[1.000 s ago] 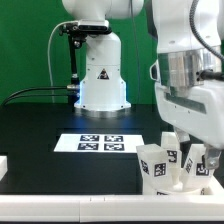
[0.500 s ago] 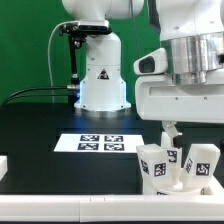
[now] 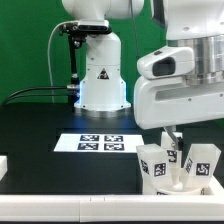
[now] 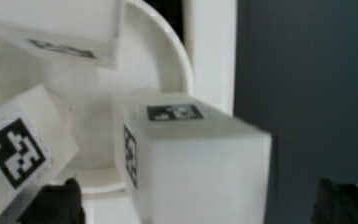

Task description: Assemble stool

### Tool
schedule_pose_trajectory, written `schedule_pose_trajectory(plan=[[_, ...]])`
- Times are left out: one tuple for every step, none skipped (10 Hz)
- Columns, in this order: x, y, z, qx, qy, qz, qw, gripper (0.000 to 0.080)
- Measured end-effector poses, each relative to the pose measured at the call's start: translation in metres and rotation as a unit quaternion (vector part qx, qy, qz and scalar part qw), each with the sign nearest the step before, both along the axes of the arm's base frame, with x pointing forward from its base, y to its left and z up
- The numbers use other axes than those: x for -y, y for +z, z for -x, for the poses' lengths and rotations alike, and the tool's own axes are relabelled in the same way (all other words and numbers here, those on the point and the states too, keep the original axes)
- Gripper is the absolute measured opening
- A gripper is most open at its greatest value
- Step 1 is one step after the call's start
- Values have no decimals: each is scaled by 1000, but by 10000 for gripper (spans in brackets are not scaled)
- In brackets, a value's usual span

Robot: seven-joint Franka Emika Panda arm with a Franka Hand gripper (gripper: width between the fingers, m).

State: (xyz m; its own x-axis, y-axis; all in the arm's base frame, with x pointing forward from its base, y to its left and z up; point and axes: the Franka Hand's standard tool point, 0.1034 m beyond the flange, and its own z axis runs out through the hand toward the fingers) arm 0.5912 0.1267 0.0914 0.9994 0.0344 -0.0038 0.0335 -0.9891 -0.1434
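Stool legs white, each carrying black-and-white square marker tags; same on the leg in the wrist view, tags on its side faces. Seat white, black marker tags on its rim. Marker board white with two rows of black square tags. Table black, matte. Border rail white. Arm white with grey sections; robot base white with a small black triangle mark. Cables black. Backdrop green. Gripper fingertips black.
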Motion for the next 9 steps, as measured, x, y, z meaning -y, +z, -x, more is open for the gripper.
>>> schedule_pose_trajectory(plan=[[2, 0, -2, 7, 24, 2, 1000, 649], [6, 0, -2, 12, 58, 8, 998, 649], [8, 0, -2, 16, 95, 12, 995, 649], [9, 0, -2, 20, 131, 16, 991, 649], [5, -1, 0, 26, 221, 27, 975, 649], [-4, -2, 3, 27, 293, 33, 955, 649], [-9, 1, 3, 32, 372, 41, 927, 649], [-6, 2, 1, 54, 401, 47, 913, 649], [-2, 0, 2, 51, 416, 49, 907, 649]])
